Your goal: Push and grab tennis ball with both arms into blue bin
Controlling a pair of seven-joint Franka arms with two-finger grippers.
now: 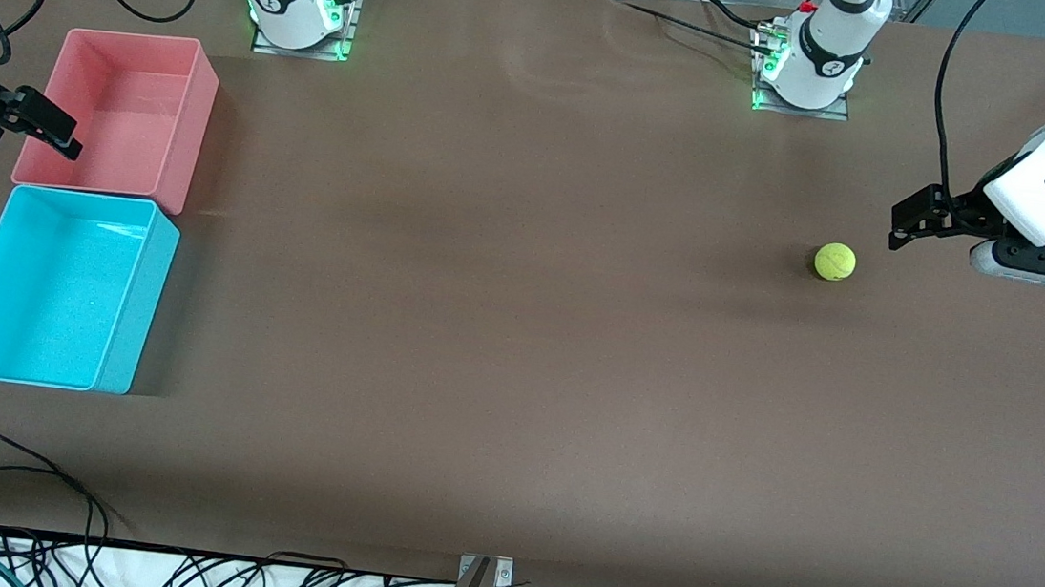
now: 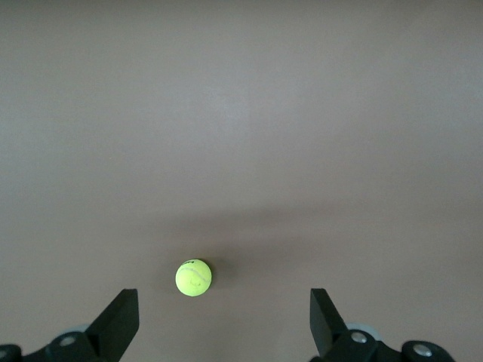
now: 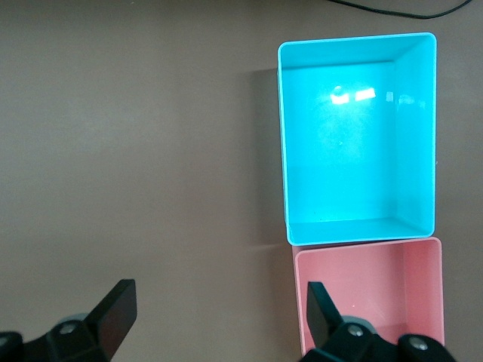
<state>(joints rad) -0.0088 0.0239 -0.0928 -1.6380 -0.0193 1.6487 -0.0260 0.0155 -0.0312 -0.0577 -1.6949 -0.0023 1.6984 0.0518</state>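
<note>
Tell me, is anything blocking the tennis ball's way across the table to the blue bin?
Nothing visible. Bare table lies between the tennis ball and the blue bin. The pink bin sits beside the blue one, farther from the front camera, off the path.

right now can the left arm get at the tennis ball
Probably yes: the left tool is open and high above the table, with only open air between it and the tennis ball.

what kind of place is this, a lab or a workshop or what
Most likely a robotics lab: two white arms are bolted to a brown table, loose cables run along its edge, and the only props are a tennis ball, a blue bin and a pink bin.
</note>
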